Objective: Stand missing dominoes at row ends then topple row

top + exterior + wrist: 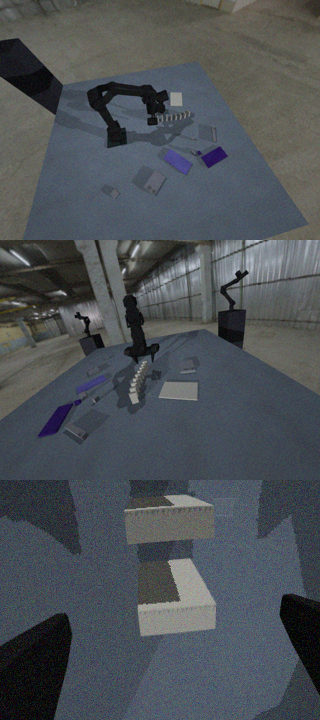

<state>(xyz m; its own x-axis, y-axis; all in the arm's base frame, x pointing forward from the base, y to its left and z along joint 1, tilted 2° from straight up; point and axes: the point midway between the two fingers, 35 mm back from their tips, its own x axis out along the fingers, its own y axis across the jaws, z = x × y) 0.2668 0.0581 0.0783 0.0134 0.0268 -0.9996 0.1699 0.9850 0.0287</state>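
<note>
"Watching the feed from my station: gripper (152, 120) (145, 362) (179, 615) wide open, nothing held. The arm-side end domino (158, 119) (145, 362) (177, 617) stands upright between the fingers, touching neither, its neighbour (170, 526) just beyond. Your main concern?"

"The retreat. If I drift sideways while lifting, a fingertip could clip that domino and start the row (171, 117) (139, 373) falling early. Cause: a lift that isn't straight up."

"And closing?"

"Closing too low could pinch or twist it. I'd judge the placing nearly finished, but cannot tell whether every gap matches; too wide a gap could stop the chain."

"Then the push?"

"Gentle, on one end only. The row bends, so an off-centre push might send a domino past its neighbour. Pushing too deep could make the fingers strike a second one."
</note>
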